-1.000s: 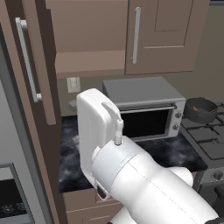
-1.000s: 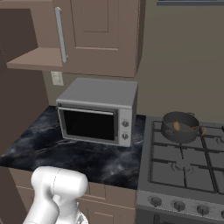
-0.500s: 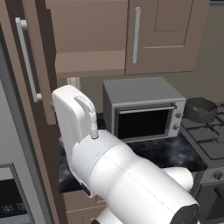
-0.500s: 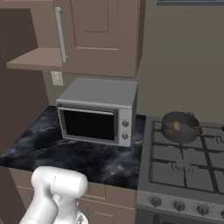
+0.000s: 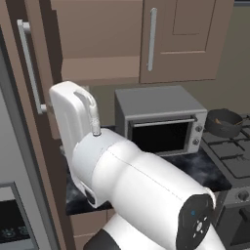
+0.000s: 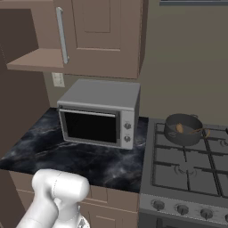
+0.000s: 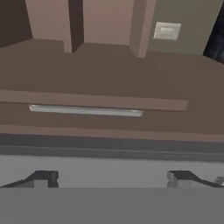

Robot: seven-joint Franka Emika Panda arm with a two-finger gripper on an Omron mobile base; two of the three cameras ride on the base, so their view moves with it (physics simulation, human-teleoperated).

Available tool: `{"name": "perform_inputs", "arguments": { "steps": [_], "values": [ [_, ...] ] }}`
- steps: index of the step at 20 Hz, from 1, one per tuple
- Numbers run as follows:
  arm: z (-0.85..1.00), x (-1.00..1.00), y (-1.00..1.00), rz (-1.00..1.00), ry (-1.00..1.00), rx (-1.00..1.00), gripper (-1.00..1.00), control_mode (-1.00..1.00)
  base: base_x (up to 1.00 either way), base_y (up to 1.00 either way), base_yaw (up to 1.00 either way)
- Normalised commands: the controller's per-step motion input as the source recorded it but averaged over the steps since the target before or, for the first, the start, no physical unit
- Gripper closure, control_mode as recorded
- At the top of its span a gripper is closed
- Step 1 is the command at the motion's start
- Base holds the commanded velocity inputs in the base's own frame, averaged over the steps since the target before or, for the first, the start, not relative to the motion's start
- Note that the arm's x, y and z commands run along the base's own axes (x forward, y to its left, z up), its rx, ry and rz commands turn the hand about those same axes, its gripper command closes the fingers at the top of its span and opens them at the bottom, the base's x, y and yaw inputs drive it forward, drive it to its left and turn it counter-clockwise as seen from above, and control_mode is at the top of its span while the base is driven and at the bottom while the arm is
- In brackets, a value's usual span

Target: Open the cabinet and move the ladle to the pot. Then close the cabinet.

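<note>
The cabinet [image 5: 180, 39] has its left door [image 5: 41, 73] swung out wide, while the right door [image 6: 102, 31] is shut. In the hand view my gripper [image 7: 113, 177] is open and empty, its fingertips [image 7: 43, 178] spread wide. It faces the open door's silver bar handle [image 7: 85, 110], which lies a short way off and runs crosswise in that view. The dark pot [image 6: 182, 129] sits on the stove's back left burner. The brown ladle [image 6: 179, 128] lies in it, its thin handle poking over the right rim. The pot [image 5: 223, 122] also shows right of the microwave.
A silver microwave [image 6: 98, 116] stands on the black marble counter [image 6: 40, 149] under the cabinet. The gas stove [image 6: 187, 169] is to its right. A wall outlet [image 6: 58, 79] sits below the open shelf [image 6: 33, 60]. A tall grey appliance [image 5: 12, 195] stands left of the open door.
The hand and forearm have swung left, away from the microwave and toward the open door. The pot, the ladle and the doors have not moved.
</note>
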Motion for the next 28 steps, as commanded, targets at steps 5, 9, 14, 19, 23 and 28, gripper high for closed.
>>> {"name": "perform_inputs", "arguments": {
  "steps": [5, 9, 14, 19, 23, 28],
  "values": [
    [0.00, 0.18, 0.28, 0.03, 0.01, 0.00, -1.00, -1.00, 0.00, 0.00, 0.00],
    [0.00, 0.20, 0.30, 0.03, 0.00, 0.00, -1.00, -1.00, 0.00, 0.00, 0.00],
    [0.00, 0.25, 0.06, 0.07, 0.00, 0.00, -1.00, -1.00, 0.00, 0.00, 0.00],
    [0.00, 0.30, 0.00, 0.08, 0.00, 0.00, -1.00, -1.00, 0.00, 0.00, 0.00],
    [-0.05, 0.22, -0.01, 0.06, 0.00, 0.03, -1.00, -1.00, 0.00, 0.00, 0.00],
    [-0.07, 0.25, 0.00, 0.03, 0.00, 0.01, -1.00, -1.00, 0.00, 0.00, 0.00]
  ]
}}
